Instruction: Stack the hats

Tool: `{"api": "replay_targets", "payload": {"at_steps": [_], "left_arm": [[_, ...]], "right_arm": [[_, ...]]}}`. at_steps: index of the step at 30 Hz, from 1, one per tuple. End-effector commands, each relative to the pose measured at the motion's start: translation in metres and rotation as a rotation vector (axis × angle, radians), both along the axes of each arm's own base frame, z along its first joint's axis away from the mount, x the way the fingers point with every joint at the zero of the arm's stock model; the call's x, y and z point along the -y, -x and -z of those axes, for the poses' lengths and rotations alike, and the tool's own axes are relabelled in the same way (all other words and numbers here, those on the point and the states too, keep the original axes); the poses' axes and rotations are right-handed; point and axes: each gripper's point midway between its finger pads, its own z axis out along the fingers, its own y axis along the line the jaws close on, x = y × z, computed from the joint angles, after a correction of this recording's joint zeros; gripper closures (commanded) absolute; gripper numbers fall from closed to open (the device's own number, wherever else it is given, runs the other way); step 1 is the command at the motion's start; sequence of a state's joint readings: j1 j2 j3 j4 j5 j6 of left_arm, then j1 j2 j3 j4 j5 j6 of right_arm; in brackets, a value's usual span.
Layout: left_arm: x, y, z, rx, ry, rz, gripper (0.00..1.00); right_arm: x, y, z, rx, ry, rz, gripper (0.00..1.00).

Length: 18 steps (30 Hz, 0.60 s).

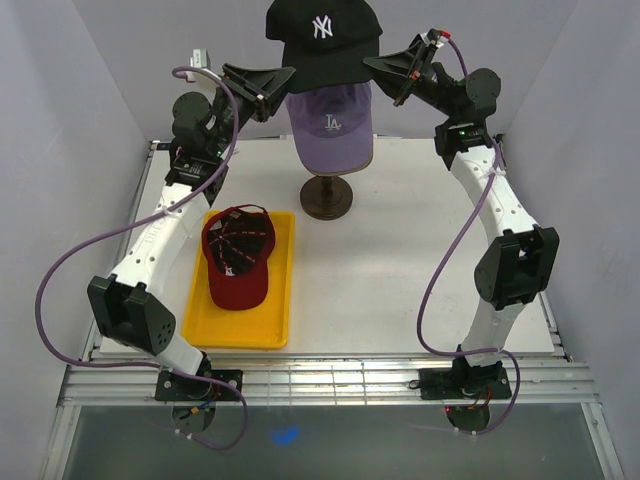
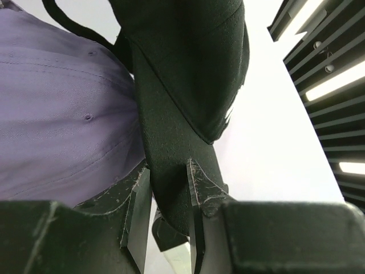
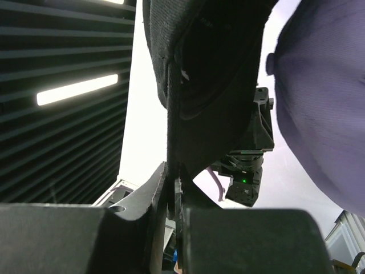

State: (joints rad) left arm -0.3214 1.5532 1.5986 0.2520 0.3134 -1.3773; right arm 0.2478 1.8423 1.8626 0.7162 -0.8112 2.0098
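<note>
A black cap with a white NY (image 1: 322,38) hangs in the air above a lavender cap with a white LA (image 1: 330,124), which sits on the mannequin stand. My left gripper (image 1: 287,76) is shut on the black cap's left rim (image 2: 171,171). My right gripper (image 1: 372,67) is shut on its right rim (image 3: 174,154). The lavender cap also shows in the left wrist view (image 2: 63,108) and in the right wrist view (image 3: 319,114). A dark red cap (image 1: 238,256) lies upside down in the yellow tray (image 1: 276,325). The other caps are out of view.
The dark round stand base (image 1: 326,197) sits at the back middle of the white table. The yellow tray lies left of centre, near my left arm. Grey walls close in the left, right and back sides.
</note>
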Motion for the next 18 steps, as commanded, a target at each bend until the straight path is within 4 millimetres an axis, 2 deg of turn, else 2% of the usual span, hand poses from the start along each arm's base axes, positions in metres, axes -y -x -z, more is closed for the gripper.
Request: {"api": "replay_targets", "payload": {"at_steps": [1, 5, 18], "left_arm": [[0.015, 0.039, -0.015, 0.057, -0.054, 0.08, 1.0], [0.022, 0.042, -0.007, 0.056, -0.084, 0.112, 1.0], [0.021, 0.054, 0.017, 0.034, -0.135, 0.129, 1.0]], "right_arm": [[-0.001, 0.013, -0.01, -0.006, -0.009, -0.012, 0.92], [-0.001, 0.016, 0.002, 0.019, 0.026, -0.027, 0.92], [0.002, 0.026, 0.034, 0.052, 0.095, -0.033, 0.92]]}}
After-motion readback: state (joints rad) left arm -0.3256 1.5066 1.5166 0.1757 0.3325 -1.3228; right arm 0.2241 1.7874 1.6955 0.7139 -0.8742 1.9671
